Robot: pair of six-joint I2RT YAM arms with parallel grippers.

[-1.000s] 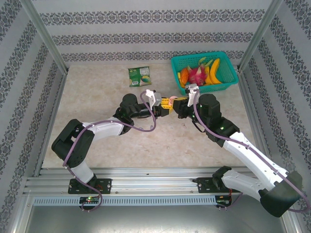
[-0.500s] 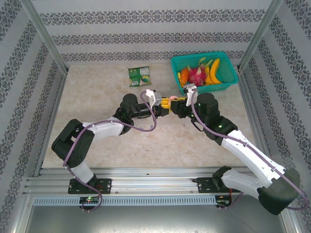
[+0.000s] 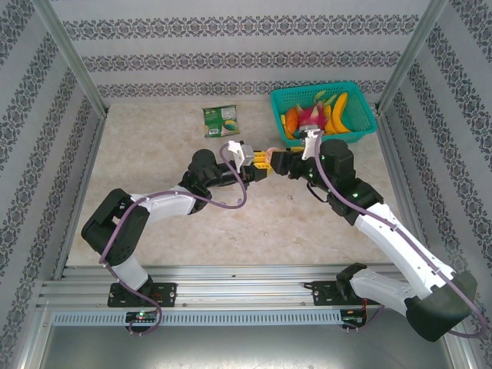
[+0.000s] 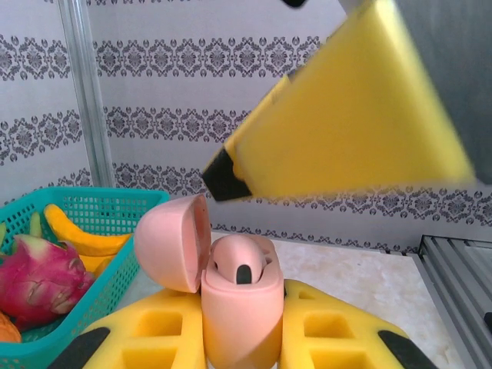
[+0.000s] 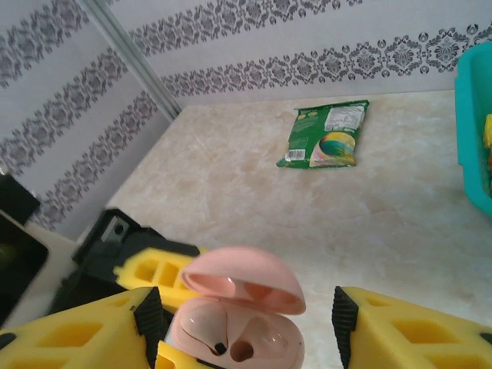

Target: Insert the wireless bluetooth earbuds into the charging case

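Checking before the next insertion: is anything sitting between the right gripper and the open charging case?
Nothing visible does. The charging case, held in the left gripper, has its lid standing open with the wells exposed, and the right gripper sits right at it with jaws apart.

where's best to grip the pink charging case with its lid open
Pinch the charging case across its lower body, coming from its bottom end, as the left fingers do: the lid hinges open at the top and needs room.
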